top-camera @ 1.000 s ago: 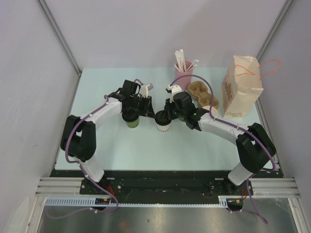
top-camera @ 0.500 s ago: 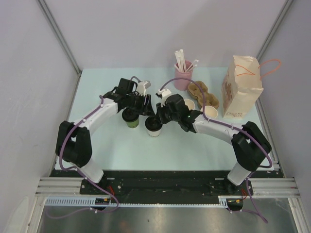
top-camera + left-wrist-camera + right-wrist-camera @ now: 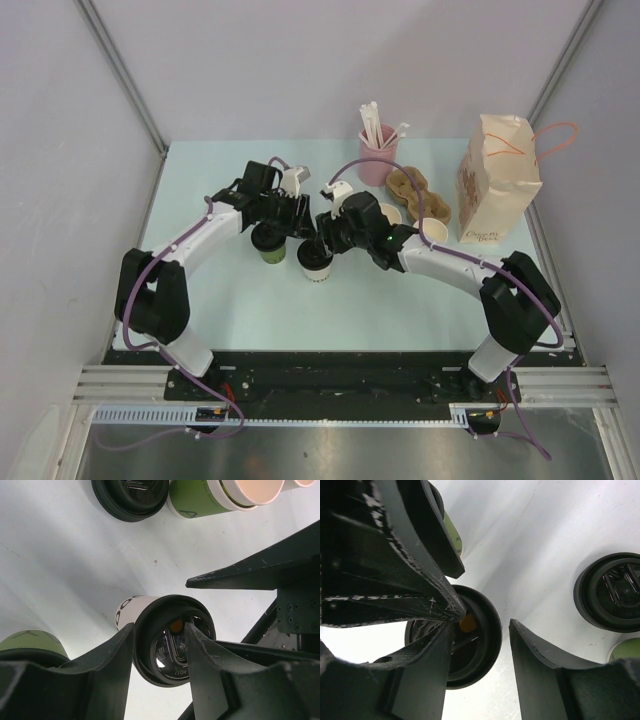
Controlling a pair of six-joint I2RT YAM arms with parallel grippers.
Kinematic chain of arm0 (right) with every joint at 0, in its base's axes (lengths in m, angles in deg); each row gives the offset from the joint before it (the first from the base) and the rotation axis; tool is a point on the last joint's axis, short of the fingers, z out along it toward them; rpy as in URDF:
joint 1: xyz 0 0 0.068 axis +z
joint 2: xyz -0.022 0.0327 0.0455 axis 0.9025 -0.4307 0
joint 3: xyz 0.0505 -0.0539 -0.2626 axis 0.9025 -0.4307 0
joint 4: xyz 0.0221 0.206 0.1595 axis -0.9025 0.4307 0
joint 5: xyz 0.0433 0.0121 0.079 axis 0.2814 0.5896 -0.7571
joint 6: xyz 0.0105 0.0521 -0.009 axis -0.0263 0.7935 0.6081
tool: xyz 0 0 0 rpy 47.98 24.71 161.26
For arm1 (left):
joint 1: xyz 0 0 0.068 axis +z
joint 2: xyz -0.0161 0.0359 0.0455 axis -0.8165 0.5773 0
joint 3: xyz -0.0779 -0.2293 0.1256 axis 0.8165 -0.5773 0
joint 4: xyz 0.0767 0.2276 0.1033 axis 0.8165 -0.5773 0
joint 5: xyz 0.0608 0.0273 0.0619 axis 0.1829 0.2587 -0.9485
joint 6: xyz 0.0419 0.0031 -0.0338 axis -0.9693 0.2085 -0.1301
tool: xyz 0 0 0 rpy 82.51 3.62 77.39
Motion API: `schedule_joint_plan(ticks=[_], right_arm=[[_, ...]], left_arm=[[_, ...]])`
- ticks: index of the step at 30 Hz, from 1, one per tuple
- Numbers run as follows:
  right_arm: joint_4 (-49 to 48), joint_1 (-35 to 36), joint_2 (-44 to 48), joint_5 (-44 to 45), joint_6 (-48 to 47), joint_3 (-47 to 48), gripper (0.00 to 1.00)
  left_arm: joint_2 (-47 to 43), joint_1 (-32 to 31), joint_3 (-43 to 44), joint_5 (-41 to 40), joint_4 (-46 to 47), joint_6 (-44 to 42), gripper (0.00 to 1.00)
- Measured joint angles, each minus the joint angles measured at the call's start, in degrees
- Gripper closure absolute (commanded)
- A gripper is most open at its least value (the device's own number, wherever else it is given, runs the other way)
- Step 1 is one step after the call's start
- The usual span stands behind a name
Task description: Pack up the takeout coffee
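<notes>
The takeout coffee stands upright on the table (image 3: pixel 220 300), near its middle and close in front of both my wrists.

Green cup (image 3: pixel 268 244): capped in black, the left one of the pair.

White cup (image 3: pixel 315 262): dark lettering on its side, black lid (image 3: pixel 172 650) seated. It is just beside the green cup, to its right and slightly nearer my bases. I cannot tell whether the two touch.

Left gripper (image 3: pixel 159 630): jaws parted, not wide, nothing held. It hangs over the white cup, whose lid is broader than the gap and shows below and between the fingers (image 3: pixel 107 660). The green cup sits at the lower left edge of that wrist view, outside the jaws.

Right gripper (image 3: pixel 481 625): jaws likewise parted, nothing held. Some bare table shows between the fingers (image 3: pixel 427 680). The white cup's lid lies partly behind the left-hand finger in that view, partly in the gap. My left gripper's fingers cross the upper left of the same view, so both grippers crowd over the one cup.

Elsewhere: a loose black lid (image 3: pixel 610 600) lies flat on the table near the right gripper. Toward the far right stand a pink cup of straws (image 3: pixel 378 158), a cardboard carrier (image 3: pixel 410 185) with open cups in front of it, and a paper bag (image 3: pixel 497 185). Neither coffee cup is in the carrier or the bag.
</notes>
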Motion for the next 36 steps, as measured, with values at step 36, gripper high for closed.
schedule_joint_plan(ticks=[36], right_arm=[[12.50, -1.27, 8.63, -9.01, 32.33, -6.32, 0.54]], left_arm=[[0.00, 0.24, -2.67, -0.04, 0.61, -1.07, 0.53]])
